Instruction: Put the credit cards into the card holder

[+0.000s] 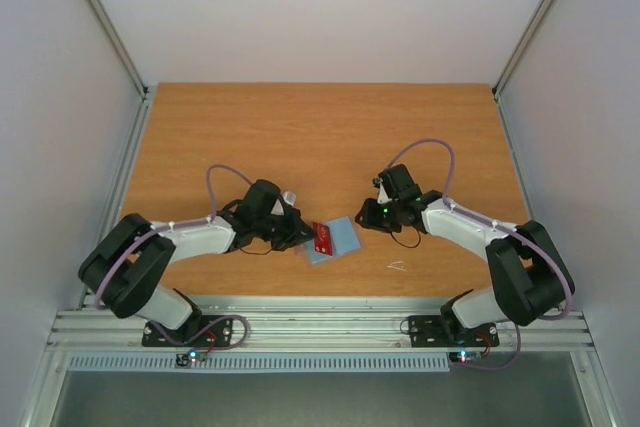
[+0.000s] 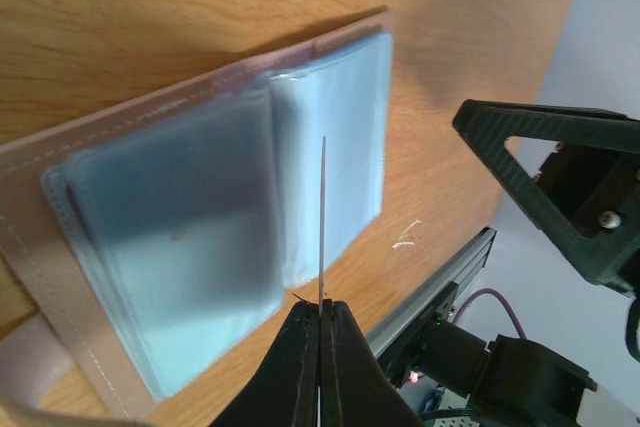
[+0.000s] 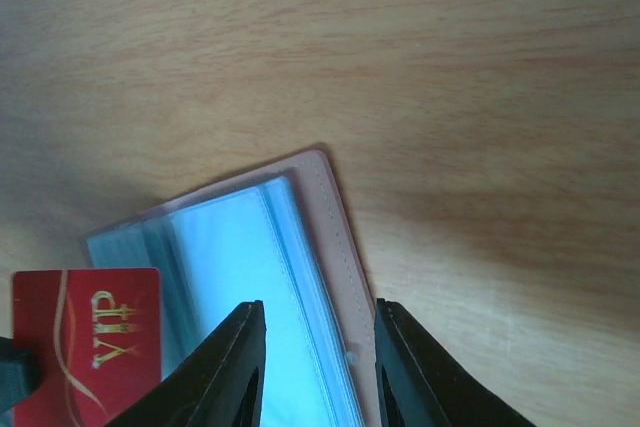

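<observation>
The card holder (image 1: 340,238) lies open on the table, its light blue clear sleeves facing up inside a pinkish-tan cover. My left gripper (image 1: 301,235) is shut on a red credit card (image 1: 323,238) and holds it over the holder's left part. In the left wrist view the card (image 2: 323,217) shows edge-on between the shut fingers, above the sleeves (image 2: 190,247). My right gripper (image 1: 369,217) is open at the holder's right edge. In the right wrist view its fingers straddle the cover's stitched edge (image 3: 335,227), and the red VIP card (image 3: 90,347) shows at lower left. No other card shows.
A tiny white scrap (image 1: 397,266) lies on the wood to the right of the holder, near the front edge; it also shows in the left wrist view (image 2: 405,237). The metal rail (image 1: 320,322) runs along the table's near edge. Grey walls enclose the sides.
</observation>
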You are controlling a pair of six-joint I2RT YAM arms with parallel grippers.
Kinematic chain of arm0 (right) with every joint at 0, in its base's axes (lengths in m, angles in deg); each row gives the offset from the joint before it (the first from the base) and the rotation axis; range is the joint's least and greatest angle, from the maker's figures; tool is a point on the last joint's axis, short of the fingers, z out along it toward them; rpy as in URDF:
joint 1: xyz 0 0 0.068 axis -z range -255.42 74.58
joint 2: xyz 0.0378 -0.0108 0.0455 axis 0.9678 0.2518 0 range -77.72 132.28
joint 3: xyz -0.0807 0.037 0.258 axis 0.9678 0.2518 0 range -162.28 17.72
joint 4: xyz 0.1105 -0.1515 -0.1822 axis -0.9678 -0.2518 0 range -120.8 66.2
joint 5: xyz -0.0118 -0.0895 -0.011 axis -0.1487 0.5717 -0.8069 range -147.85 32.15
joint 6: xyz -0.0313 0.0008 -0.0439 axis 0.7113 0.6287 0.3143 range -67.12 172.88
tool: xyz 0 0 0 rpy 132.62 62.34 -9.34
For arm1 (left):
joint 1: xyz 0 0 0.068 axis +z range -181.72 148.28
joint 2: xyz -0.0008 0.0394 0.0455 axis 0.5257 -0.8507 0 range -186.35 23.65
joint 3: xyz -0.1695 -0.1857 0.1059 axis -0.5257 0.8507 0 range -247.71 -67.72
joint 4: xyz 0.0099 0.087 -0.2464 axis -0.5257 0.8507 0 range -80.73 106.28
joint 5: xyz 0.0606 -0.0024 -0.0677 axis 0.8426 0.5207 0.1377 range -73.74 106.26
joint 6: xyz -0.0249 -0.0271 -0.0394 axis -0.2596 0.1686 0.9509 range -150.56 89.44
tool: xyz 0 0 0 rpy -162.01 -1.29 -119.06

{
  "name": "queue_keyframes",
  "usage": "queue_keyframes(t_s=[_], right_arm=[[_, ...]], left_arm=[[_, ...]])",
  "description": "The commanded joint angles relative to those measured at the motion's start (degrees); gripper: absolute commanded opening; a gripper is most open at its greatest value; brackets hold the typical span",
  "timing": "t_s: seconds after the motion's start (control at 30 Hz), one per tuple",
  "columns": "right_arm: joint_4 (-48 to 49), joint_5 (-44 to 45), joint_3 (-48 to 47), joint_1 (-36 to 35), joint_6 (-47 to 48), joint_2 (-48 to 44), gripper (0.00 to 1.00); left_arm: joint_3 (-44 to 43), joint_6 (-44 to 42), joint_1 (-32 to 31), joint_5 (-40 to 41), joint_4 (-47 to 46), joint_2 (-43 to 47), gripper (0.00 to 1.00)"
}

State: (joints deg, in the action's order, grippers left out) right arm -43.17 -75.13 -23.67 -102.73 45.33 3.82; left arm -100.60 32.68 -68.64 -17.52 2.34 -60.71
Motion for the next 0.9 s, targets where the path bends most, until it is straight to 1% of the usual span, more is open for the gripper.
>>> queue_keyframes(t_s=[0.0,0.07,0.27,0.37,0.5,0.67,0.87], right_arm=[[4.1,-0.7,-0.1,0.2,1.1,2.1,0.33],[4.3,-1.0,-0.3,0.2,1.1,2.6,0.33],[5.5,-1.6,-0.3,0.2,0.8,4.3,0.33],[6.3,-2.6,-0.3,0.3,0.8,5.7,0.33],[7.0,-3.4,-0.5,0.3,0.7,7.3,0.33],[5.9,-3.8,-2.0,0.4,0.8,9.0,0.33],[5.7,-4.0,-2.1,0.3,1.1,10.1,0.33]], left_arm=[[-1.7,0.5,0.1,-1.3,-3.1,-4.0,0.00],[-2.1,0.9,0.1,-0.6,-2.3,-4.0,0.00],[-2.7,-0.3,0.1,1.5,2.9,-0.2,0.00],[-2.9,-0.7,0.1,1.1,2.9,-1.0,0.00],[-3.0,-0.7,0.1,0.3,0.3,-3.4,0.00],[-4.2,-1.5,0.2,0.7,3.1,-5.0,0.00],[-3.3,-1.4,0.1,0.2,0.1,-6.1,0.00]])
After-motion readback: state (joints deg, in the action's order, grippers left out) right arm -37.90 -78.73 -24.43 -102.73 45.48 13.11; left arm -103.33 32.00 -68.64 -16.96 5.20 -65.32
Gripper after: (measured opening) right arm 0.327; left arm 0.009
